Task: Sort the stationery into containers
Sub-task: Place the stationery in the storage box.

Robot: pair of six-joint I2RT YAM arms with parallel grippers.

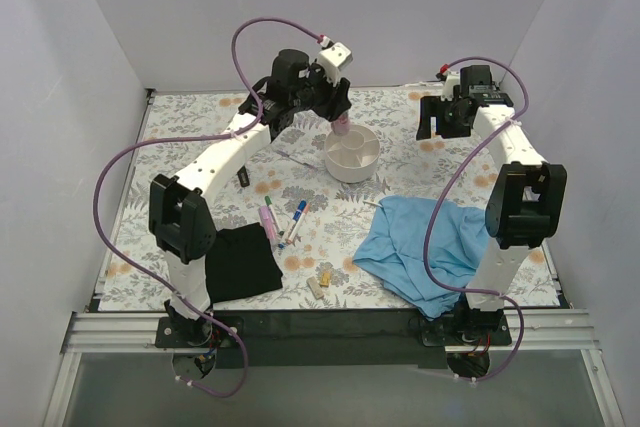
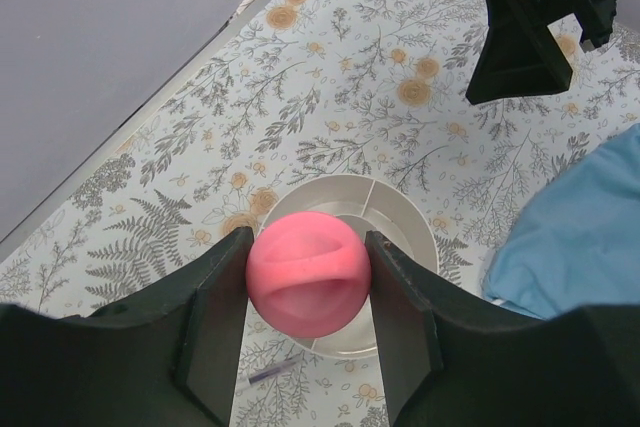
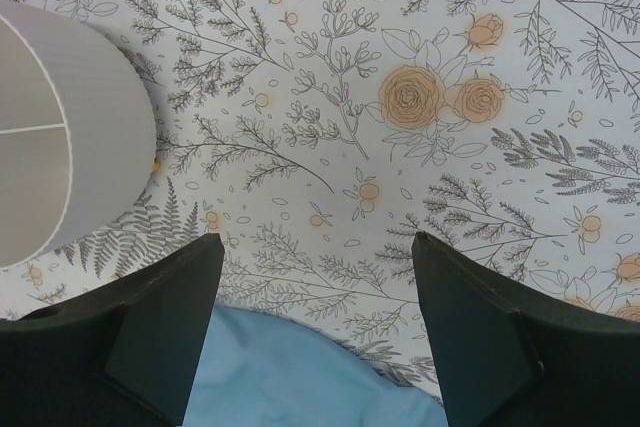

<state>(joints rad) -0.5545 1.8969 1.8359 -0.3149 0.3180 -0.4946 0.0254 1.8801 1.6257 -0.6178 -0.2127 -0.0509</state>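
A pink highlighter (image 2: 307,272), seen end-on, is clamped between my left gripper's (image 2: 308,240) black fingers, directly above the white round organiser (image 2: 400,212) with its divided compartments. In the top view that gripper (image 1: 342,125) hangs over the back rim of the organiser (image 1: 352,173), the highlighter (image 1: 342,130) pointing down. More stationery lies at the front left: another pink highlighter (image 1: 267,219), thin pens (image 1: 297,219) and pale eraser blocks (image 1: 320,280). My right gripper (image 1: 440,122) hovers open at the back right, with only floral table between its fingers (image 3: 318,242).
A blue cloth (image 1: 420,247) is heaped at the front right, its edge under the right gripper (image 3: 300,377). A black cloth (image 1: 240,262) lies front left. A thin pen (image 2: 272,371) rests beside the organiser. White walls enclose the table.
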